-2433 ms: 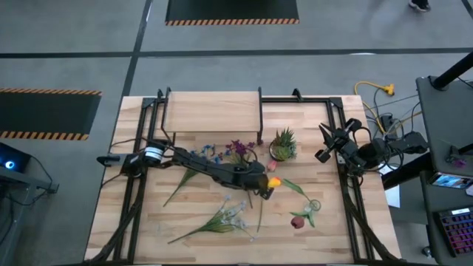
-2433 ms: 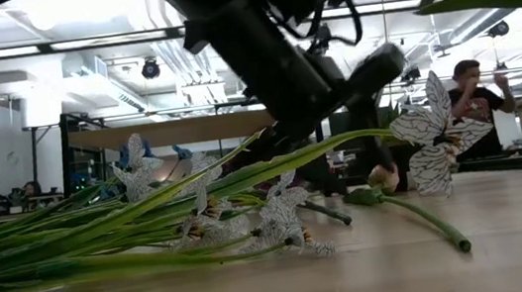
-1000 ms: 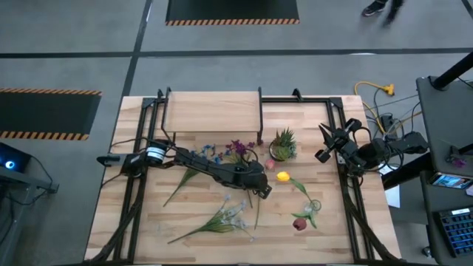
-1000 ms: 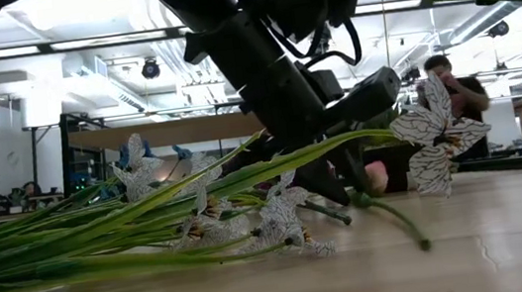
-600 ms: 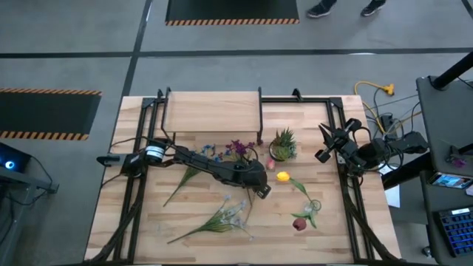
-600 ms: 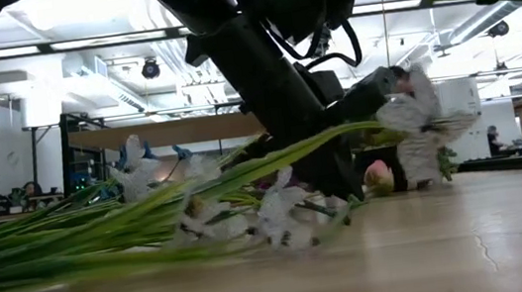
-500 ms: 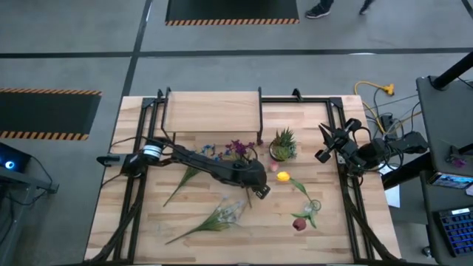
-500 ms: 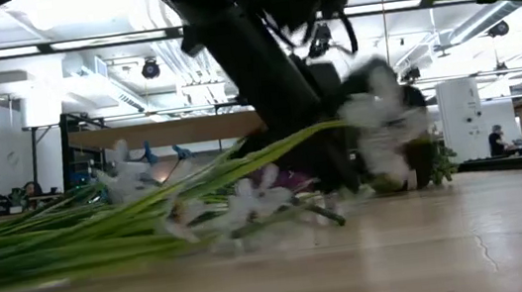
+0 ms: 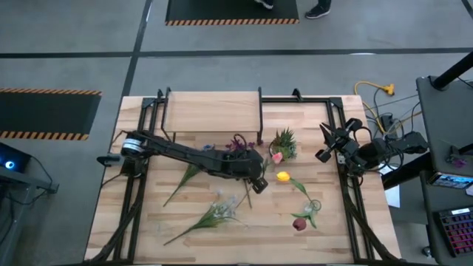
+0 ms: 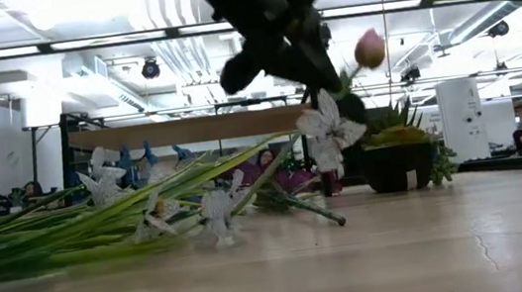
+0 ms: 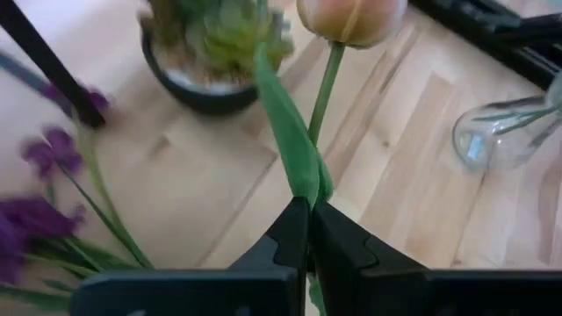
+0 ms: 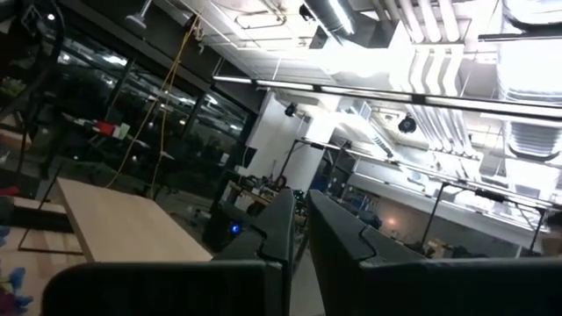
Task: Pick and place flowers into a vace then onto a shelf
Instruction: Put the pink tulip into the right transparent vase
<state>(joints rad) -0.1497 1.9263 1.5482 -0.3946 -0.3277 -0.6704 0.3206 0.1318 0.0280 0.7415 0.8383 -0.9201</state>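
Observation:
My left gripper (image 9: 259, 185) hangs above the table's middle, shut on a pink tulip (image 9: 276, 157), one of the flowers. The tulip's bloom (image 10: 369, 48) is up in the air. A white-bloomed bunch (image 9: 213, 214) lies toward the near edge. A yellow flower (image 9: 283, 176) and a red one (image 9: 298, 222) lie right of it, beside the clear glass vase (image 9: 315, 205). Purple flowers (image 9: 238, 146) and blue flowers (image 9: 209, 150) lie in front of the shelf (image 9: 213, 111). My right gripper (image 9: 324, 140) waits shut at the right edge. My left gripper pinches the tulip's stem and long leaf (image 11: 309, 189) between its two fingertips, some way below the bloom (image 11: 351, 17). The fingers slant downward. The bloom is lifted clear beyond them. The stem's lower part (image 9: 242, 199) trails down toward the white bunch.
A potted spiky plant (image 9: 284, 144) stands right of the shelf's near right leg, close to the raised tulip. A loose green stem (image 9: 181, 185) lies on the near side of the arm. Black frame rails (image 9: 347, 199) run along both sides of the table.
My left gripper has risen from the table and rolled a little, carrying the pink tulip up with it; the bloom now hangs high. The white bunch has been dragged a little toward the table's left and far side, with its blooms disturbed.

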